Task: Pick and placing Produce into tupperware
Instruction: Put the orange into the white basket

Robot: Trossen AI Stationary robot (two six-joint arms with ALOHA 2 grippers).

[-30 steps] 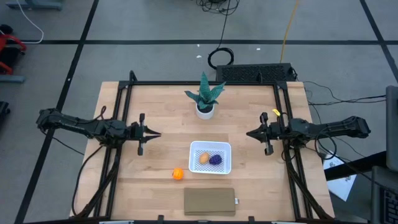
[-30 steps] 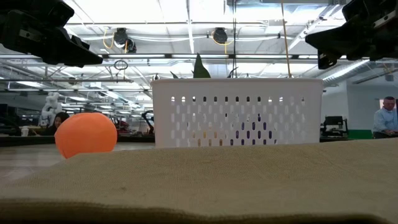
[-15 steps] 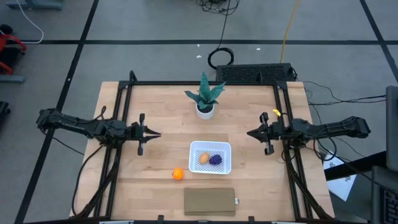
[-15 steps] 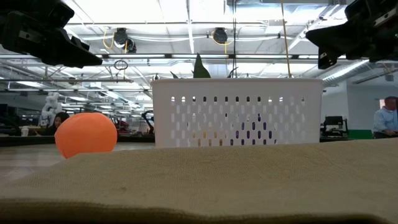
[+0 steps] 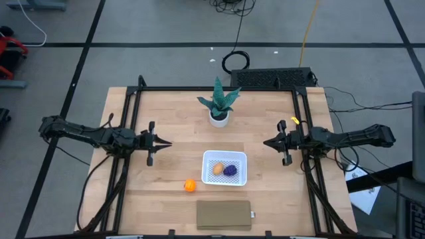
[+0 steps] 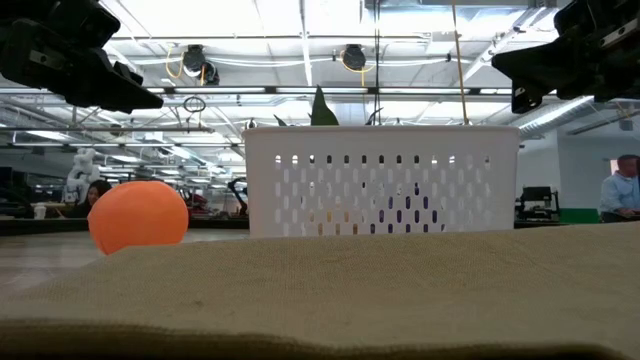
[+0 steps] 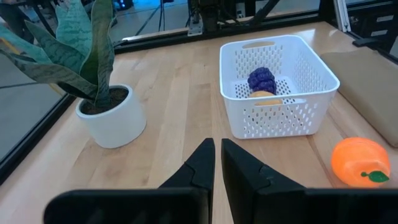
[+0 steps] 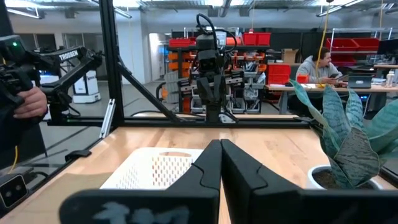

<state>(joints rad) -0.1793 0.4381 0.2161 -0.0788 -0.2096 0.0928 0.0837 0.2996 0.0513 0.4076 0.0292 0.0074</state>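
The white tupperware (image 5: 224, 167) sits on the table near its middle, holding the tan-yellow oval (image 5: 217, 169) and the dark purple lump (image 5: 230, 170); the left wrist view shows both inside the tupperware (image 7: 278, 84). The orange ball (image 5: 190, 186) rests on the table just left of it, and shows as the orange ball (image 7: 360, 162) in the left wrist view. My left gripper (image 5: 167, 143) hovers shut left of the tupperware. My right gripper (image 5: 266, 143) hovers shut to its right. Neither touches anything.
A potted green plant (image 5: 219, 106) stands behind the tupperware toward the far edge. A flat tan pad (image 5: 224, 215) lies at the near edge. Bare wood lies between each gripper and the tupperware. People sit in the room beyond the table.
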